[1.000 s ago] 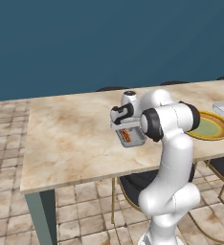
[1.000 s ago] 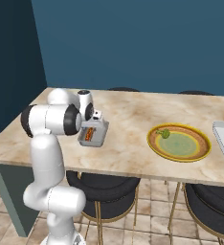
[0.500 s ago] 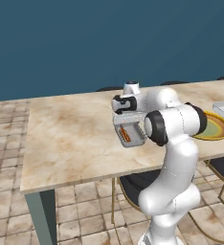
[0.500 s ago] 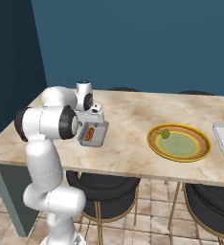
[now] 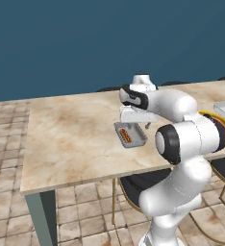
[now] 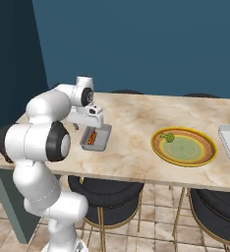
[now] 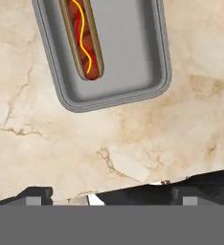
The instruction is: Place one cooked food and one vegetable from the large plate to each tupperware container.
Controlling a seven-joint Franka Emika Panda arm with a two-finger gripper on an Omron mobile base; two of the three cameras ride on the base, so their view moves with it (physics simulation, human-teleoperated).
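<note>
While the claw (image 7: 109,194) hangs spread and empty over the table (image 7: 147,139), a hot dog (image 7: 83,38) lies in the near tray (image 7: 128,72).

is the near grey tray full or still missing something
Partly filled. The tray holds one hot dog along one side; the rest of its floor is bare, with no vegetable in it. A green vegetable sits on the large plate.

The white arm bends at its dark elbow joint and reaches forward, its hand turned downward. The gripper (image 5: 146,126) hangs low (fingertips barely visible), and the two dark finger tips (image 7: 35,195) stand wide apart, nothing between them.
</note>
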